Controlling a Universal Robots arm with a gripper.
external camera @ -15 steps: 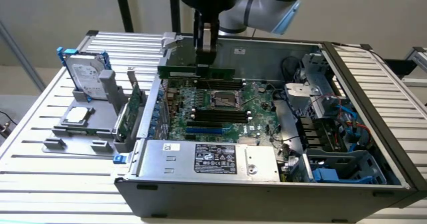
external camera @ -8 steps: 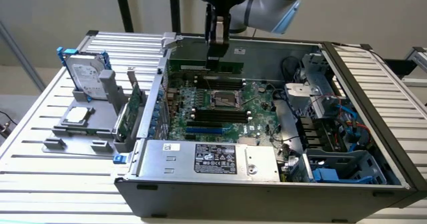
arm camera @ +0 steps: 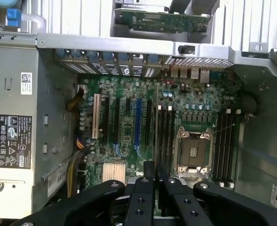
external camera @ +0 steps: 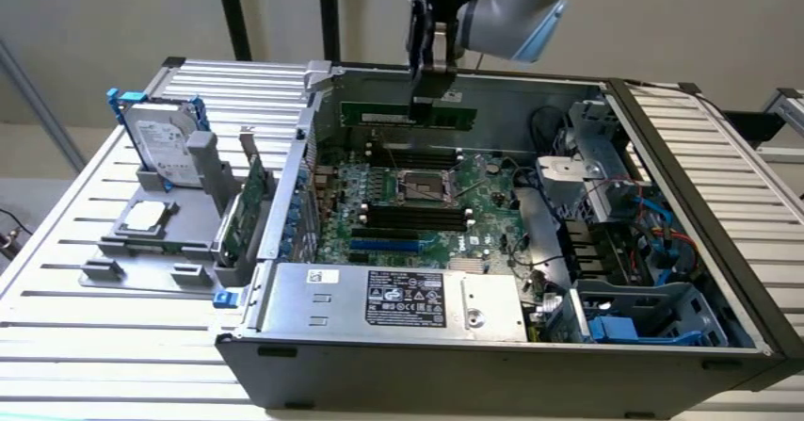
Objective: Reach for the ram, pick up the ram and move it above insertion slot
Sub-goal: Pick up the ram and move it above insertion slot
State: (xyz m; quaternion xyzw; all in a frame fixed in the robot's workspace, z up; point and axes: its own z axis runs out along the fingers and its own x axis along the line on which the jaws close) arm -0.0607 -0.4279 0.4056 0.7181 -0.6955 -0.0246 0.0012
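The ram (external camera: pixel 377 115), a long narrow green stick, hangs level above the far part of the open computer case. My gripper (external camera: pixel 432 99) comes down from above and is shut on it just off the middle, toward the exterior view's right. In the wrist view, the black fingers (arm camera: pixel 141 197) are pressed together on the ram (arm camera: pixel 156 122), seen edge-on as a thin line. Below lies the motherboard with its black memory slots (external camera: pixel 409 216) (arm camera: pixel 164 136) on either side of the CPU socket (external camera: pixel 421 186) (arm camera: pixel 195 153).
The case walls (external camera: pixel 703 214) ring the motherboard. The power supply (external camera: pixel 390 299) fills the near side, and drive bays with cables (external camera: pixel 616 242) line the exterior view's right. Outside the case, a grey stand holds a wider green expansion card (external camera: pixel 251 200) (arm camera: pixel 162 19) and a silver hard drive (external camera: pixel 164 148).
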